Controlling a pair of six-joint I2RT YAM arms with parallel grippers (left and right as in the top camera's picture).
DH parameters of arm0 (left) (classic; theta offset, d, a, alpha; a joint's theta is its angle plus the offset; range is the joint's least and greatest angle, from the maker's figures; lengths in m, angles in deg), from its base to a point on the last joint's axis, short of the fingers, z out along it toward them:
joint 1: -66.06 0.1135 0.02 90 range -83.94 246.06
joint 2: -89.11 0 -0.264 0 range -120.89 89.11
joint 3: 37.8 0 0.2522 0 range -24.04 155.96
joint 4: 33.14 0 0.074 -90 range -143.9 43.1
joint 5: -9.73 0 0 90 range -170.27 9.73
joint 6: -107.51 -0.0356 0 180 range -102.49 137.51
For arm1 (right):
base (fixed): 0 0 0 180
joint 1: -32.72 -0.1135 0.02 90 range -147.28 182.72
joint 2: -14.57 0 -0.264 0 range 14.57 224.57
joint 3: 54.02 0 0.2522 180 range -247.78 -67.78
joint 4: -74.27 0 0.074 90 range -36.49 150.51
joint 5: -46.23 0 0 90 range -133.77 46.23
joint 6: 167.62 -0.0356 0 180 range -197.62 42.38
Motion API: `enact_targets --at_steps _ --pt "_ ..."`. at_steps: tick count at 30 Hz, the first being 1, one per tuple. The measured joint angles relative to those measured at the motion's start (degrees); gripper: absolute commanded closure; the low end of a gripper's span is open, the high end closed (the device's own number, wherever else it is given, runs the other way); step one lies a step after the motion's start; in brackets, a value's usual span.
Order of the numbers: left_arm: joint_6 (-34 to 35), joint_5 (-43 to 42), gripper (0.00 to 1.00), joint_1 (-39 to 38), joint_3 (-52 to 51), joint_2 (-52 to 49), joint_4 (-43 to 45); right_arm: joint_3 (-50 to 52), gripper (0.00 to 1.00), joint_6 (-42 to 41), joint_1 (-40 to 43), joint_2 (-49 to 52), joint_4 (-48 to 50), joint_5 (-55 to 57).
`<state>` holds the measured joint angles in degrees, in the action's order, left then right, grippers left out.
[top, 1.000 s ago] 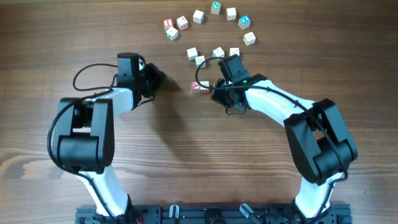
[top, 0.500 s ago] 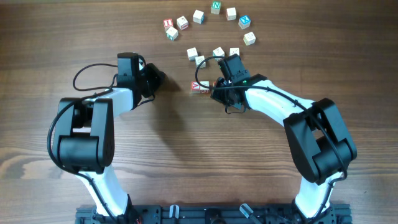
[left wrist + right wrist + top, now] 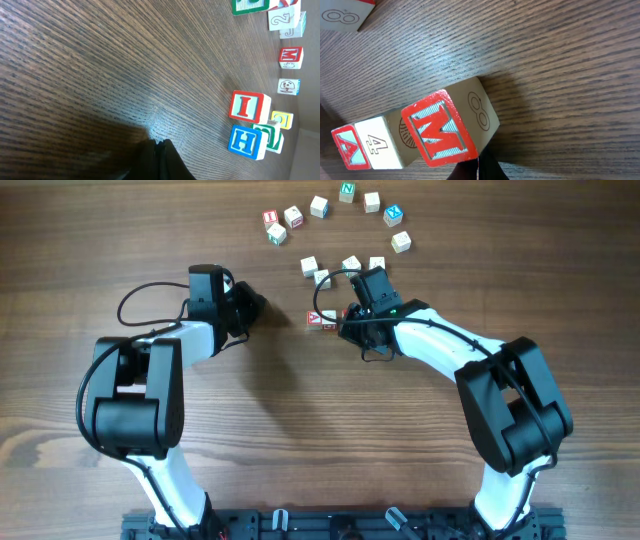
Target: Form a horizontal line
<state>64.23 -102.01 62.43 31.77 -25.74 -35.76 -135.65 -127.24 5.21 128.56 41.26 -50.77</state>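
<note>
— On the table, where do the blocks for the row sit?

— Near the middle of the brown wooden table (image 3: 290, 440), right in front of the right arm. The A cube (image 3: 314, 318), pale wood with a red letter, lies flat. Another cube lies against it on the side towards the right arm, between it and the M cube, and the three form a short row. The middle cube shows a 4, the M cube an 8.

— And the grippers?

— The right gripper (image 3: 346, 327) has its fingers pressed together with nothing between them. Its tip is at a corner of the M cube, but I cannot tell whether it touches. The left gripper (image 3: 255, 307) is likewise closed and empty. It is low over bare wood, well apart from all three cubes on their left.

— Anything else there?

— Other letter cubes (image 3: 319, 206) lie scattered along the far side of the table, some in a loose arc and a few just behind the right gripper. The left wrist view shows a red I cube (image 3: 247, 106) just beside a blue H cube (image 3: 245, 141).
</note>
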Motion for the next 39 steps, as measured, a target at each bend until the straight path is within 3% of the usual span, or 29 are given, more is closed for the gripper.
enact_targets --at_steps 10,19,39 --pt "0.00 0.00 0.96 0.00 0.00 0.00 0.00 -0.72 0.96 -3.10 0.33 -1.53 -8.63 5.55" --pt "0.02 0.00 0.96 0.00 0.00 0.00 -0.02 0.31 0.95 -1.05 2.38 -1.62 1.68 14.86" --pt "0.00 0.02 0.96 0.00 0.00 0.00 -0.02 0.24 0.95 3.50 2.38 0.98 6.34 9.55"
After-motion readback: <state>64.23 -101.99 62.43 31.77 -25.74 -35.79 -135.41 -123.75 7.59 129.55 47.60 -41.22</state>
